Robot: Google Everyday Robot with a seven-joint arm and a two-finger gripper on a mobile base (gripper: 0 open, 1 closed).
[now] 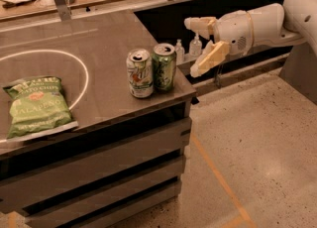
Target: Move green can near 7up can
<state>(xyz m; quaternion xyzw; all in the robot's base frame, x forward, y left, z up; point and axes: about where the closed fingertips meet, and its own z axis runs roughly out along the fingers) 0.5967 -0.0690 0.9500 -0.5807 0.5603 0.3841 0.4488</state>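
You've two cans touching, green can (164, 67) right of 7up can (140, 73), one chip bag (37, 105) well left, gripper (192, 47) spread, empty, just right.

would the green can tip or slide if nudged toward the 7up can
Probably slides: the green can stands upright on the smooth tabletop. The 7up can, close beside it, would likely stop it or get shoved too. The end effector, open, is beyond the table's edge, apart from both.

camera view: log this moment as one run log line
gripper: open, empty, off table right edge | green can: upright, beside 7up can | chip bag: flat, table left
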